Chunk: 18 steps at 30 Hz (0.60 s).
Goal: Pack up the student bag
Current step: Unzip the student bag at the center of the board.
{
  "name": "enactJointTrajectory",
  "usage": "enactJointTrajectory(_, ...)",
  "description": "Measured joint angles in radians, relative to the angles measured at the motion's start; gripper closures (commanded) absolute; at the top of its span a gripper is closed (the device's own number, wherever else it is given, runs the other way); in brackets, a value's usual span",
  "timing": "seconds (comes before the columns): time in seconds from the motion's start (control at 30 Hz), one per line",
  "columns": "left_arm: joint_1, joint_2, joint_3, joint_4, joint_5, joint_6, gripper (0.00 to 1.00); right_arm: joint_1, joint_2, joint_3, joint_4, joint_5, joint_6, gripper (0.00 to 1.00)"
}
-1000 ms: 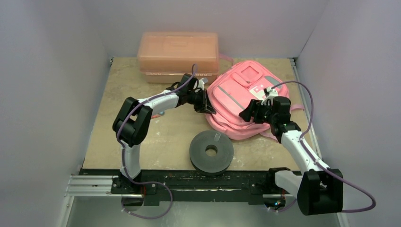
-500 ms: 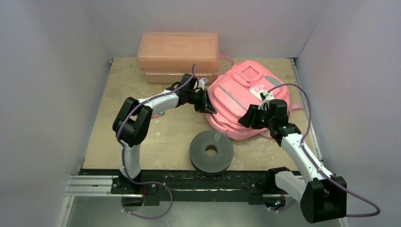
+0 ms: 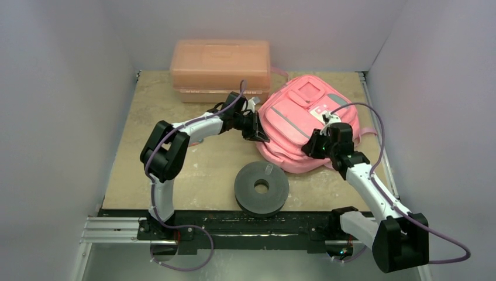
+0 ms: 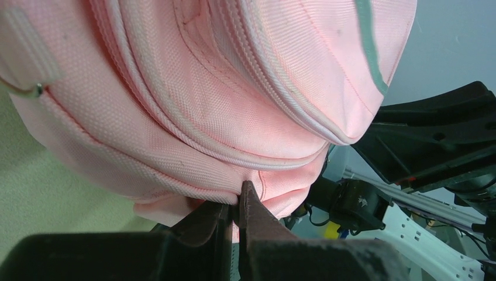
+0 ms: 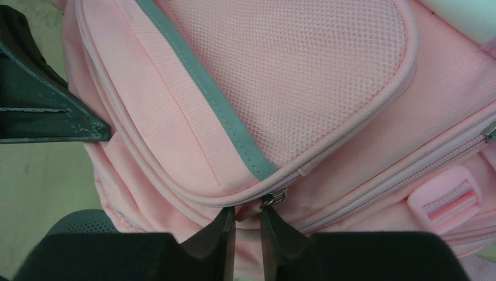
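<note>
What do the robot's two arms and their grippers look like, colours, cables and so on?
The left arm and right arm have white link shells between chunky black joint housings. A lilac cable loops along each. The left gripper and right gripper are black, each with two flat, scuffed fingers tapering to narrow tips.

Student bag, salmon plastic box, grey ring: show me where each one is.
student bag (image 3: 286, 153): top external view, lower front fabric.
salmon plastic box (image 3: 220, 61): top external view, lid.
grey ring (image 3: 276, 191): top external view, top face beside hole.
</note>
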Motion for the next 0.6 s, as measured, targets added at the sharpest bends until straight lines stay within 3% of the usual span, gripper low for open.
enactJointTrajectory(0.07, 0.0, 0.0, -0.002, 0.001, -0.004, -0.004, 1.0, 0.005, 0.008, 0.0, -0.01, 0.023, -0.005, 1.0)
enactJointTrajectory(0.33, -0.002, -0.009, -0.022, 0.015, -0.03, -0.024, 1.0, 0.113, 0.013, 0.046, -0.105, 0.159, 0.05, 1.0)
enactJointTrajectory(0.6, -0.01, -0.026, -0.055, 0.051, -0.043, -0.047, 1.0, 0.339, 0.005, 0.078, -0.139, 0.23, 0.161, 1.0)
